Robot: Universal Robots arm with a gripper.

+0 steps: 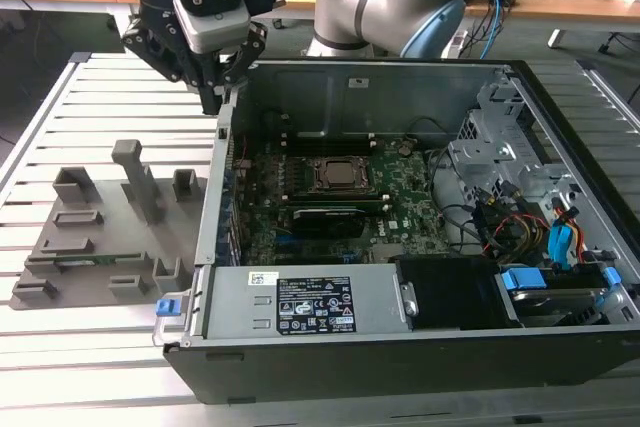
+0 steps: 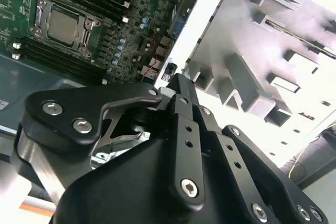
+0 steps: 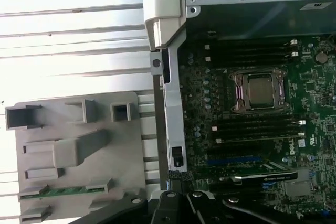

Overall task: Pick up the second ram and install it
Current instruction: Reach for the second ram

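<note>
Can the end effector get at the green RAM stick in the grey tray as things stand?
Probably yes. The thin green circuit-board stick lies uncovered in the grey plastic holder tray, open from above; the black end effector hangs above the open computer case's wall beside the tray.

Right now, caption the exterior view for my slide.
Black gripper hovers at the rim of the open computer case; thin green ram stick lies in the grey plastic tray.
</note>
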